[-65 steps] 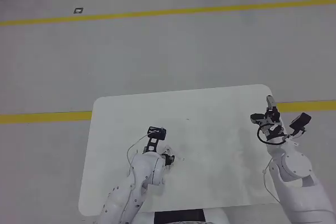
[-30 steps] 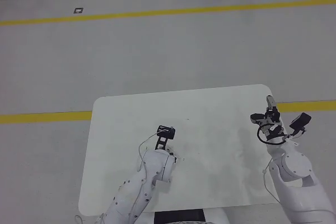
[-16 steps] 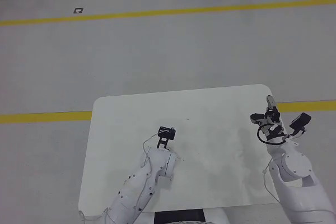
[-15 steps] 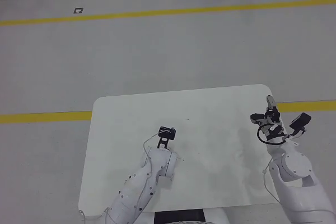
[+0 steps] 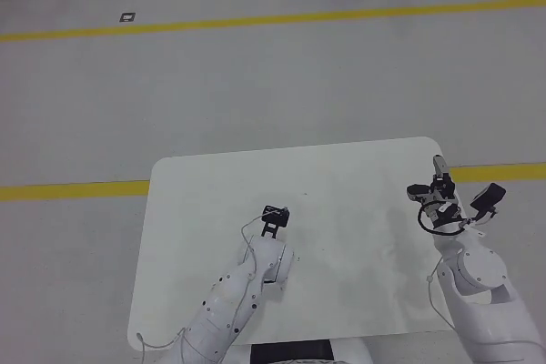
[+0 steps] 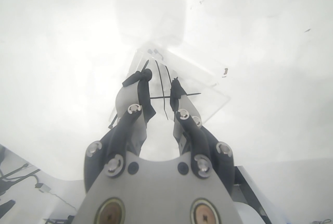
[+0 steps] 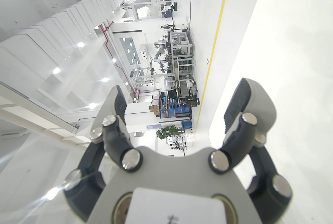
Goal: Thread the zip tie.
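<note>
Several thin black zip ties (image 6: 161, 84) lie in a clear plastic tray (image 6: 208, 79) on the white table (image 5: 346, 173). One zip tie (image 6: 191, 94) lies crosswise, running between my left gripper's fingers and out past one of them. My left gripper (image 6: 160, 80) hovers low over the tray, open with a narrow gap and nothing clamped. In the top view the left gripper (image 5: 274, 217) sits near the table's middle. My right gripper (image 5: 435, 182) hangs at the table's right edge; in its wrist view the right gripper (image 7: 182, 91) is wide open and holds nothing.
A small dark speck (image 5: 303, 192) marks the table just beyond the left gripper. Yellow floor lines (image 5: 64, 191) run past the table. The table's surface between the two arms is bare white.
My left arm has moved down and a little to the right, toward the table's middle. The right arm has stayed still.
</note>
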Tool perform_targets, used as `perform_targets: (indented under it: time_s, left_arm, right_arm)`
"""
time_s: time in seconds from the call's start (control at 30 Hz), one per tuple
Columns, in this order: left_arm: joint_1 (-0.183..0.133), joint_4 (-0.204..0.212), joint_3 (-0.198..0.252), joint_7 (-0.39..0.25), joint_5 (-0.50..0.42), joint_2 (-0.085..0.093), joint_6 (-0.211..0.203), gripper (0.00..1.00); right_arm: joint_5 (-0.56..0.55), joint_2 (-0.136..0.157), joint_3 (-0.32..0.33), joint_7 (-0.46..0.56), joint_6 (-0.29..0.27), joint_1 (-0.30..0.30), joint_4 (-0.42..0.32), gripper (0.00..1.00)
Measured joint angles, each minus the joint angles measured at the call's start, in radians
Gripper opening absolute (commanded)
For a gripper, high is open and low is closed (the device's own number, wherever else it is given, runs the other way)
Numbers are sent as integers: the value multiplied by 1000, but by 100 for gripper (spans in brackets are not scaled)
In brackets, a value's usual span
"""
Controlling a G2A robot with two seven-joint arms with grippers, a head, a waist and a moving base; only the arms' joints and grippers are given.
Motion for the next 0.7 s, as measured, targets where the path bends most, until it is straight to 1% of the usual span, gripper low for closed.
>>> perform_targets:
  time_s: [0.27,0.57,0.63,0.7]
  left_arm:
    - [-2,15,-6,0,0,-6,0,10]
    - [4,14,-16,0,0,-5,0,11]
    - [5,17,-18,0,0,-6,0,9]
    - [5,19,-19,0,0,-8,0,9]
  right_arm:
    - [0,0,0,0,0,0,0,100]
    - [0,0,0,0,0,0,0,100]
    - [0,0,0,0,0,0,0,100]
    - [0,0,0,0,0,0,0,100]
